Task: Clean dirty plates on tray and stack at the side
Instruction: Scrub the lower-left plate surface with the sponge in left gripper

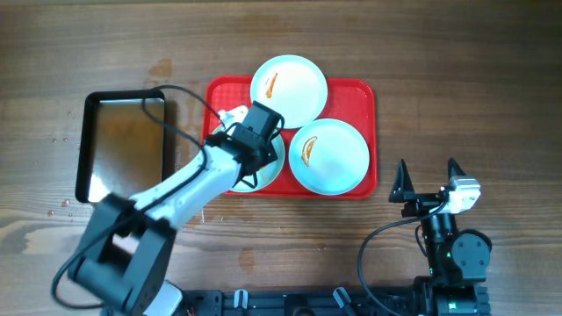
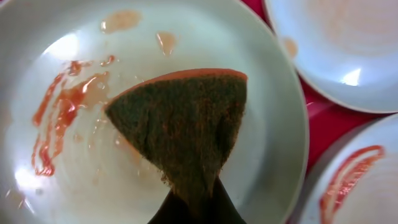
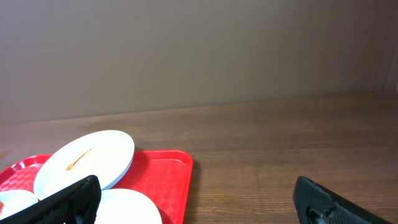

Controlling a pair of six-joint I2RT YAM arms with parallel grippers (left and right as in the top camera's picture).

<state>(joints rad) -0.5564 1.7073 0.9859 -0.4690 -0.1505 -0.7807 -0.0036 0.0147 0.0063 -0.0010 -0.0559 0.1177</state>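
Note:
Three pale plates sit on the red tray (image 1: 351, 92). The back plate (image 1: 289, 90) and the right plate (image 1: 329, 156) each carry an orange-brown smear. The left plate (image 1: 268, 171) is mostly hidden under my left arm. In the left wrist view this plate (image 2: 267, 106) has smeared sauce at its left, and my left gripper (image 2: 196, 208) is shut on a dark green sponge (image 2: 186, 124) pressed onto it. My right gripper (image 1: 430, 180) is open and empty over the table, right of the tray (image 3: 165, 177).
A dark metal pan (image 1: 123, 145) stands on the table left of the tray. The white thing (image 1: 230, 116) over the tray's left part is the camera on my left wrist. Bare wooden table lies right of and behind the tray.

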